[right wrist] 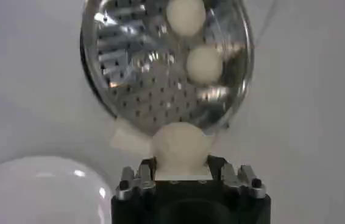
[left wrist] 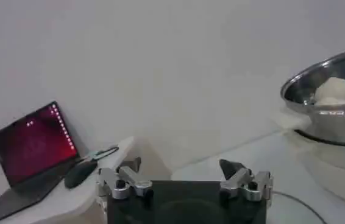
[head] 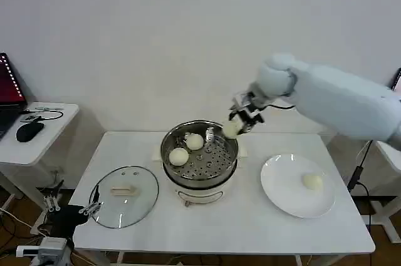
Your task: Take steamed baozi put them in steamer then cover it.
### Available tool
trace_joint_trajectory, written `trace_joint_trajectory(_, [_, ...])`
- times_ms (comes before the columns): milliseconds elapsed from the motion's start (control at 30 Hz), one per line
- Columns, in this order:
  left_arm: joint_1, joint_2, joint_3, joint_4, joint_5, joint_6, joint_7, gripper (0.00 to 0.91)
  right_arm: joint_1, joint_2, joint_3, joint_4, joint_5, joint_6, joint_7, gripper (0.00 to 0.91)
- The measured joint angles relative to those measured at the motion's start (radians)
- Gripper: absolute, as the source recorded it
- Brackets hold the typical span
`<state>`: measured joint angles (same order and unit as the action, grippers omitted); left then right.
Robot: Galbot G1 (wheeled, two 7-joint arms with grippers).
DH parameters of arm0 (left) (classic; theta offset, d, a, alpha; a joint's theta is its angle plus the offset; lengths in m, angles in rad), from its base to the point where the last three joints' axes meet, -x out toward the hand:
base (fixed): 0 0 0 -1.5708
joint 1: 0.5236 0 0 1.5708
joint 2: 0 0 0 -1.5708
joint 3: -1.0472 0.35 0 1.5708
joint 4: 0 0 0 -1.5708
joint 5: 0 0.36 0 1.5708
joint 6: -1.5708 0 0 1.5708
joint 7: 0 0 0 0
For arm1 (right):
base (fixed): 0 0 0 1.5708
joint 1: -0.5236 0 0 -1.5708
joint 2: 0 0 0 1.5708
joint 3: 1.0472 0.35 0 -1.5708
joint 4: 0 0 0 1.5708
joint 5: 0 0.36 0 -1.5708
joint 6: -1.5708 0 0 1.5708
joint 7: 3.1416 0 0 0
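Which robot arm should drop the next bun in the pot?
Right. Its gripper already holds a bun at the steamer rim; the left gripper waits off the table's corner.

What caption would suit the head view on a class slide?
Right gripper carries a baozi over the steamer rim; two inside, one on the plate.

At the frame's centre the steamer (head: 200, 156) is polished, mirror-bright metal with a perforated floor, seated on a smooth white base. The baozi (head: 178, 156) inside it look matt, soft and smooth, as does the one (head: 232, 129) clamped in the right hand (head: 241, 122), whose fingers are dark with bare metal joints. At lower left the cover (head: 123, 196) is clear glossy glass with a metal rim. At right the plate (head: 282, 191) is glossy white. The tabletop (head: 250, 228) is smooth matt white.
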<state>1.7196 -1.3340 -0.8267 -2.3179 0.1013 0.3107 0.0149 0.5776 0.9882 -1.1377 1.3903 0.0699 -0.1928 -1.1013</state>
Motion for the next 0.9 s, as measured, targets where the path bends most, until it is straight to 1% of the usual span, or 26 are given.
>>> trace_joint_trajectory(233, [0.013, -0.005, -0.023, -0.008, 0.002, -0.001, 0.000, 0.907, -0.035, 0.109, -0.023, -0.006, -0.013, 0.031, 0.001, 0.595])
trace_joint_trajectory(367, [0.015, -0.006, -0.032, -0.010, 0.002, -0.001, 0.000, 0.907, -0.058, 0.157, -0.039, -0.006, -0.021, 0.060, -0.009, 0.595])
trace_joint_trajectory(533, [0.020, -0.008, -0.036, -0.013, 0.004, -0.001, 0.000, 0.907, -0.080, 0.184, -0.058, 0.004, -0.028, 0.091, -0.018, 0.595])
trace_joint_trajectory(900, [0.012, -0.004, -0.037, -0.012, 0.004, -0.001, 0.000, 0.907, -0.110, 0.198, -0.083, 0.016, -0.054, 0.135, -0.019, 0.595])
